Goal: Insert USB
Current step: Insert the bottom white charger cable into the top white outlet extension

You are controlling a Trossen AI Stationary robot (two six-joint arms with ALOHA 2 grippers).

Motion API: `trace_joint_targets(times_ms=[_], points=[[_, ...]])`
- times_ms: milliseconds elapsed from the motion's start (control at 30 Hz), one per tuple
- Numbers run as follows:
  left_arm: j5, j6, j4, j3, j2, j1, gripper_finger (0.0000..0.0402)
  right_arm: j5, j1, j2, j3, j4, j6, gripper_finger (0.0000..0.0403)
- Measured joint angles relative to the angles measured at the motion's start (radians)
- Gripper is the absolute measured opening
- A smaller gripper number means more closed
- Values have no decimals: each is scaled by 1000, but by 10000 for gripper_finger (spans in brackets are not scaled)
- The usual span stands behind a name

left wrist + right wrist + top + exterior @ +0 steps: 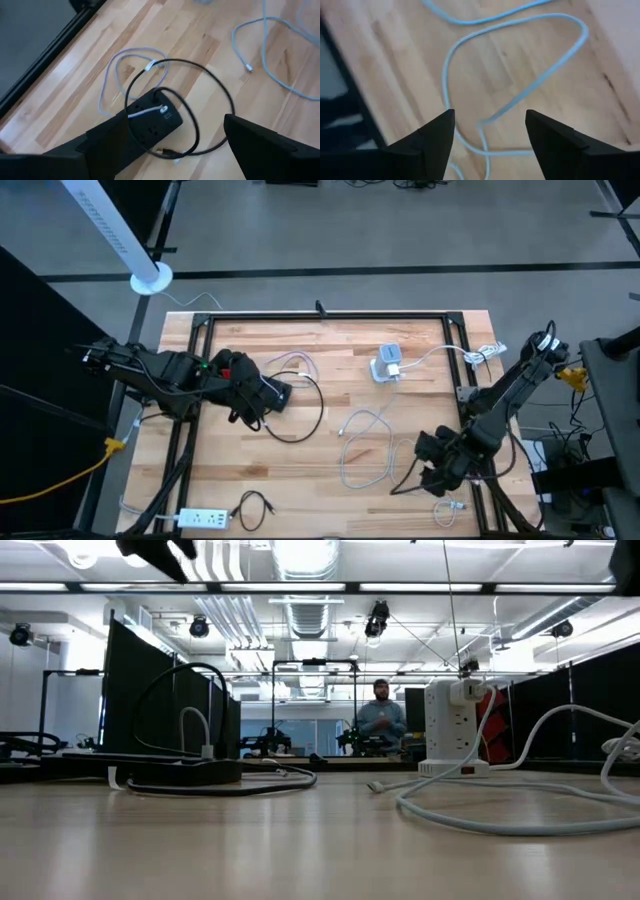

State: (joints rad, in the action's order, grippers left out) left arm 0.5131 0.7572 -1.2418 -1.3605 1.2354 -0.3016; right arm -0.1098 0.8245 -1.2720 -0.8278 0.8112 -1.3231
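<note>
Pale wooden planks make up the table (330, 480), framed by a dark metal rail, with a grey floor beyond it. Take the white power cube (387, 366) near the table's far edge as the landmark: a small white plug sits in its side, and a white cord runs off from it toward the right rail.

Well to the left of the cube lies a black power strip (150, 122), with a white cable (145, 112) plugged into its top and a black cable (300, 415) looped round it. The left gripper (170, 150) hovers high over that strip, jaws wide and holding nothing.

Nearer the front than the cube, loose loops of a white USB cable (365, 445) lie on the planks, its free plug (248, 68) resting flat. The right gripper (490, 137) hangs at the front right corner, above a bend of another white cable, jaws apart and gripping nothing.

Across the room behind the cube, a person (380, 718) stands.
</note>
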Motion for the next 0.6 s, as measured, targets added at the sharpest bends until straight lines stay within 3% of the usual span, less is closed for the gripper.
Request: trace_joint_targets(times_ms=[200,400,600], points=[[1,-117,158,0,8,0,310,-4,-81,-35,53,6,-50,170],[1,-216,240,0,11,0,310,-1,-153,-22,6,-1,46,20],[1,-293,284,0,8,0,311,-135,-201,27,-217,223,118,4]])
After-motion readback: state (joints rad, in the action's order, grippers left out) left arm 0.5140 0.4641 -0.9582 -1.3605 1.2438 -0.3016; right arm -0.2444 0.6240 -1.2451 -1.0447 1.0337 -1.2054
